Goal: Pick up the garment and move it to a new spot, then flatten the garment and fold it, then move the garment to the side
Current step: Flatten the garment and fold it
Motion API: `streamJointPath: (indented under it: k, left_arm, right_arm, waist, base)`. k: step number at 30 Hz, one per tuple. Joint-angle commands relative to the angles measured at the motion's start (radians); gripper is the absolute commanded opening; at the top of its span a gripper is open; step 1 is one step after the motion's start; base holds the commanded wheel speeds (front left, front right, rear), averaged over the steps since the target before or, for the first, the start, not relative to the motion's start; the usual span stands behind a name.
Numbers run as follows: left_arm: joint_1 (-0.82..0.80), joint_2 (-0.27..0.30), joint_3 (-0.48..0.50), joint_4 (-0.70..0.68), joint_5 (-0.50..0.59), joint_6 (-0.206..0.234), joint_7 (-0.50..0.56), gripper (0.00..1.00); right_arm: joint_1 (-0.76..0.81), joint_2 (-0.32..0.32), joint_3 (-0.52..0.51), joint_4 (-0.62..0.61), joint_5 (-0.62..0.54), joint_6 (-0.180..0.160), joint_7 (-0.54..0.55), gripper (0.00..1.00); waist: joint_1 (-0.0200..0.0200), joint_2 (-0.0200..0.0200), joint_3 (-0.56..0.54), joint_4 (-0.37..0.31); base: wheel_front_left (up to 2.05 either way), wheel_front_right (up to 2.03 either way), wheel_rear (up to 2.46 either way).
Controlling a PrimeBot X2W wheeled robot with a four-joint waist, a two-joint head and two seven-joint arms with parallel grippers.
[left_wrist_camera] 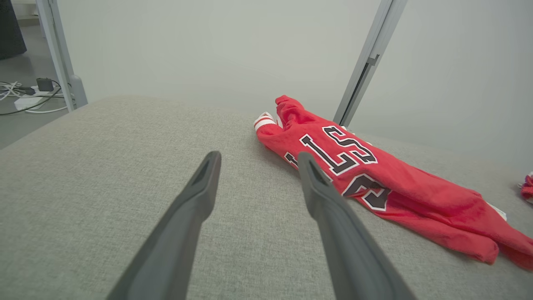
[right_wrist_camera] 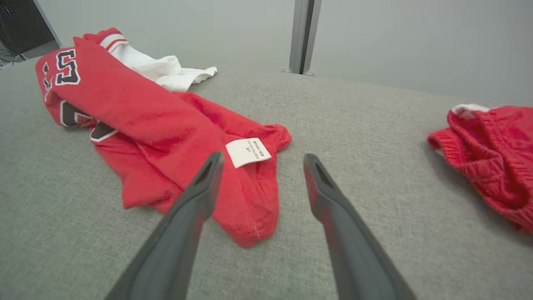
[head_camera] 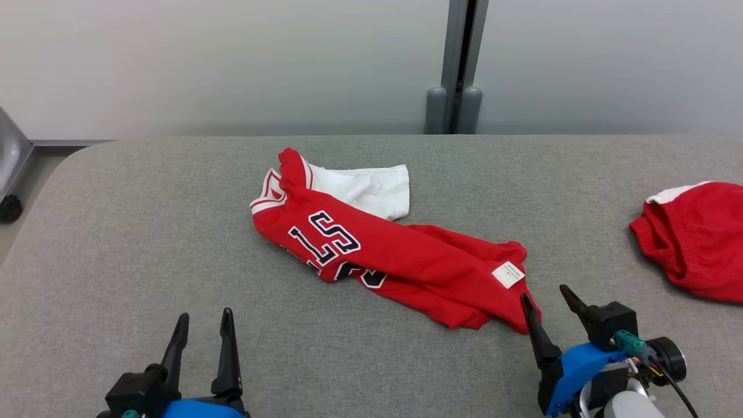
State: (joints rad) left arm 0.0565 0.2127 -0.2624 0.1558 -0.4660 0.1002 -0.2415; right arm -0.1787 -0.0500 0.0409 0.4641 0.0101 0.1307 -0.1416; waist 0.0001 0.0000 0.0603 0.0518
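Looking down from the head: seeing the red garment [head_camera: 395, 255] lying crumpled near the middle of the grey padded table [head_camera: 145, 232], running from far left to near right. Showing dark, white-edged numerals on top, with a white part [head_camera: 365, 188] poking out at the far side and a white label [head_camera: 508, 274] close to the near-right end. Finding the left gripper [head_camera: 205, 313] hovering at the lower left, fingers spread, holding nothing, well apart from the garment. Finding the right gripper [head_camera: 544, 292] at the lower right, fingers likewise parted and gripping nothing, one fingertip sitting right at the garment's near-right corner; not being able to tell whether touching. Spotting a second red cloth [head_camera: 696, 238] lying at the table's right side, apart from the garment, and a grey post [head_camera: 461, 69] rising behind.

Looking along the left wrist: seeing both dark fingers splayed over bare grey fabric, with the garment lying ahead and to the right, numerals facing up. Glimpsing cables [left_wrist_camera: 25, 96] trailing on the floor at the far left.

Looking along the right wrist: seeing the fingers standing wide, clasping nothing. Finding the garment's hemmed end lying partly between them, one finger crossing in front of the red cloth, the label just beyond its tip. Seeing the second red cloth resting off to the right.
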Motion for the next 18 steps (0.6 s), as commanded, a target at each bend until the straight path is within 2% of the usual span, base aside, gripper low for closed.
streamJointPath:
  k: [1,5,11,13,14,15,16,18]
  left_arm:
    - [-0.021,-0.001,0.0,0.001,0.002,-0.001,-0.001,1.0]
    - [-0.028,-0.004,-0.003,0.006,0.0,-0.002,-0.004,1.0]
    - [-0.029,-0.006,0.0,0.01,-0.005,0.001,-0.007,1.0]
    - [-0.032,-0.005,0.001,0.01,-0.006,0.001,-0.008,1.0]
    - [-0.032,-0.005,0.002,0.01,-0.006,0.002,-0.007,1.0]
    - [-0.032,-0.005,0.002,0.01,-0.006,0.002,-0.007,1.0]
    - [-0.032,-0.005,0.002,0.009,-0.006,0.004,-0.008,1.0]
    - [-0.035,-0.005,0.001,0.009,-0.006,0.004,-0.009,1.0]
  right_arm:
    - [-0.024,-0.001,-0.008,0.028,-0.026,0.0,0.03,1.0]
    - [-0.043,-0.001,-0.002,0.091,-0.075,0.0,0.099,1.0]
    - [-0.062,-0.001,-0.005,0.149,-0.094,0.0,0.103,1.0]
    - [-0.074,-0.001,-0.004,0.172,-0.101,0.0,0.098,0.84]
    - [-0.08,-0.001,-0.003,0.188,-0.105,0.0,0.101,0.71]
    - [-0.08,-0.001,-0.003,0.188,-0.105,0.0,0.101,0.71]
    - [-0.088,-0.001,-0.002,0.203,-0.106,0.0,0.098,0.53]
    - [-0.108,-0.001,-0.004,0.228,-0.106,0.0,0.087,0.35]
  waist:
    - [-0.0001,0.0,0.008,0.015]
    - [-0.0001,0.0,0.015,0.035]
    - [-0.0001,0.0,0.021,0.048]
    - [-0.0001,0.0,0.022,0.049]
    - [-0.0001,0.0,0.023,0.048]
    - [-0.0001,0.0,0.023,0.048]
    - [-0.0001,0.0,0.024,0.048]
    - [-0.0001,0.0,0.026,0.048]
  base:
    - [0.0,0.0,0.0]
    - [0.0,0.0,0.0]
    - [0.0,0.0,0.0]
    - [0.0,0.0,0.0]
    - [0.0,0.0,0.0]
    - [0.0,0.0,0.0]
    - [0.0,0.0,0.0]
    - [0.0,0.0,0.0]
